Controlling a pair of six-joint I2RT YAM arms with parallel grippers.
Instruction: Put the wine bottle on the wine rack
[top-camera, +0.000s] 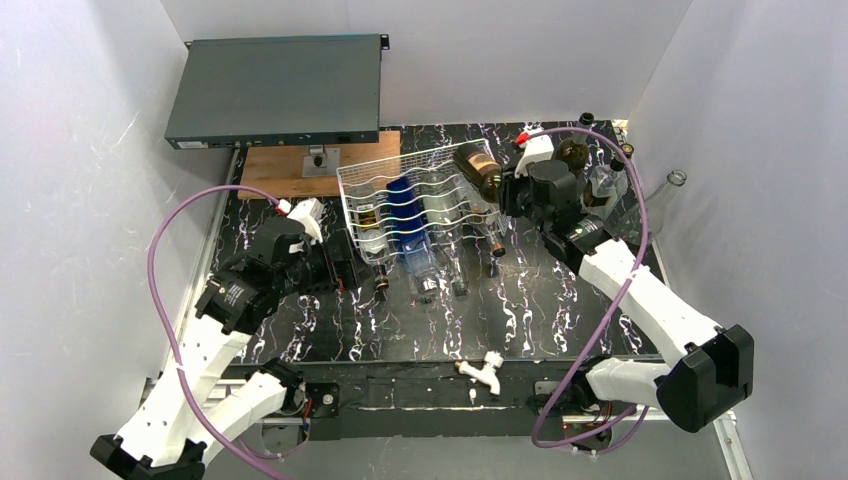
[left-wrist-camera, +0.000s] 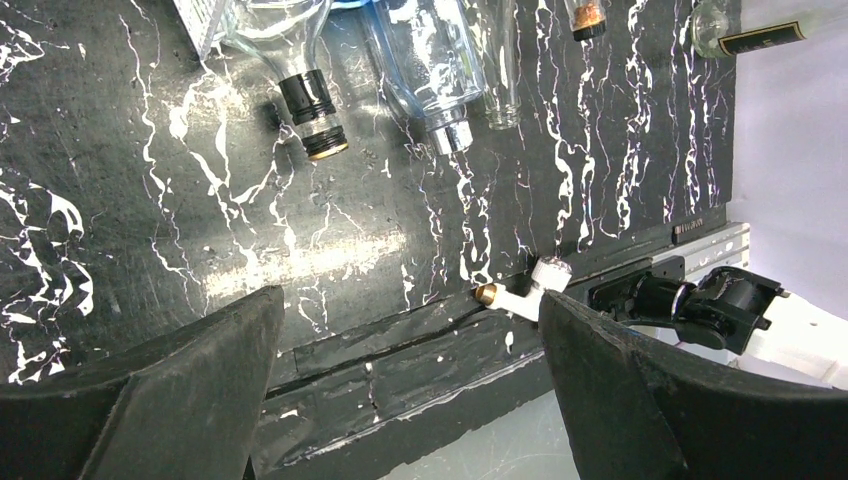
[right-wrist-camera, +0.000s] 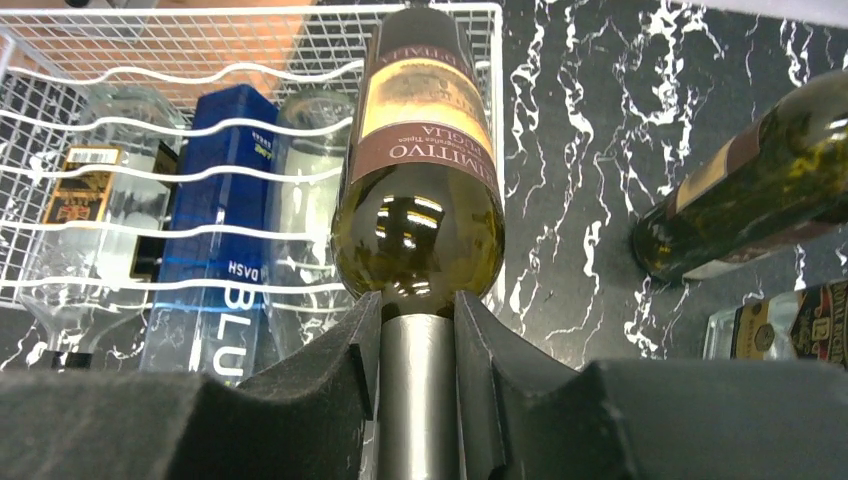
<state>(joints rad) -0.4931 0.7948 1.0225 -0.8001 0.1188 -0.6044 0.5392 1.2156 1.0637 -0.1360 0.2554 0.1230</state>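
My right fingers (right-wrist-camera: 340, 370) clamp the neck of the wine bottle (right-wrist-camera: 420, 190), its body poised at the right end of the white wire wine rack (right-wrist-camera: 150, 45); my left fingers (left-wrist-camera: 200, 370) hang wide apart. I'd lower it square into the end trough before letting go. Glossy black marbled tabletop (top-camera: 520, 310), white walls all round.

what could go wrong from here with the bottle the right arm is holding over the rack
1. The right fingers grip the wine bottle only by its neck, heavy body out front; it may droop or slip.
2. It is at the right edge of the wine rack; lowered off-line, it could miss the slot and roll onto the table toward the dark bottle.
3. The clear bottle lies close beside it and could get knocked.
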